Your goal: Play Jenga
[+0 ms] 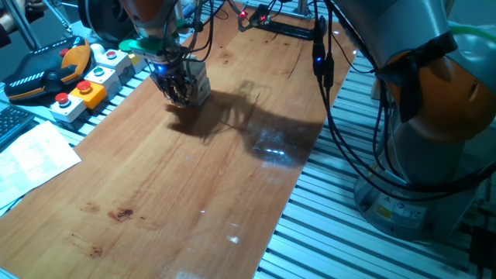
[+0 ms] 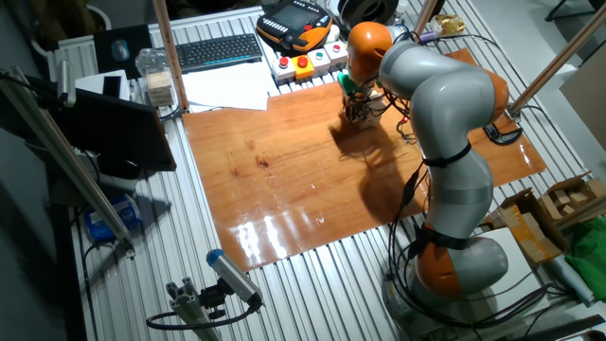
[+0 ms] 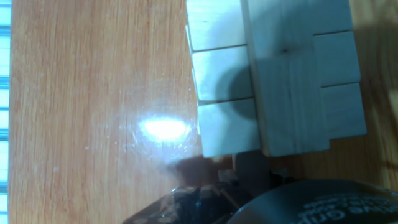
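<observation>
The Jenga tower (image 1: pixel 200 82) of pale wooden blocks stands near the far left of the wooden table (image 1: pixel 194 194). It also shows in the other fixed view (image 2: pixel 371 111), partly behind the arm. My gripper (image 1: pixel 178 94) is low at the table, right against the tower's left side. From above, the hand view shows the Jenga blocks (image 3: pixel 273 74) stacked crosswise, a row of three under upper blocks, filling the top right. The dark gripper body (image 3: pixel 280 202) fills the bottom edge just below the tower. The fingertips are hidden in shadow, so open or shut is unclear.
Grey boxes with coloured push-buttons (image 1: pixel 85 87) line the table's left edge beside an orange-black pendant (image 1: pixel 43 74) and a paper sheet (image 1: pixel 35 155). A black bar (image 1: pixel 283 27) lies at the far end. Cables (image 1: pixel 325 70) hang at the right, where aluminium slats (image 1: pixel 333 232) begin.
</observation>
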Motion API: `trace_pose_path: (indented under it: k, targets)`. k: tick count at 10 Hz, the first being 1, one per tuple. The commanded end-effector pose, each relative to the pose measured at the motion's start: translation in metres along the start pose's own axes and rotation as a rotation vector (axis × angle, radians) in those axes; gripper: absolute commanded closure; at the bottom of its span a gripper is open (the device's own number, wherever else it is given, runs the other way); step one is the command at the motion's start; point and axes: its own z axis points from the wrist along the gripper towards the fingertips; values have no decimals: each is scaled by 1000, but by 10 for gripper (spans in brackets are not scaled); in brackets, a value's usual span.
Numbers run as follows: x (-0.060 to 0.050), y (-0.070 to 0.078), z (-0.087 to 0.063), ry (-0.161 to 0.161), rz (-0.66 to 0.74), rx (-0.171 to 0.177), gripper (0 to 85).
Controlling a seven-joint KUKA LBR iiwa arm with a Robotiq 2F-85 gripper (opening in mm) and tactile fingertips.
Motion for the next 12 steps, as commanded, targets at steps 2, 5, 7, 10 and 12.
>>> trace_pose_path:
  k: [2,5,7,10,12]
  targets:
    - [2,0,0,-3,0,-2,843]
    - [4,0,-1,-8,0,-1,843]
    - [5,0,-1,-9,0,-3,843]
    - [5,0,0,-8,0,-5,843]
    - [6,0,0,-8,0,-8,843]
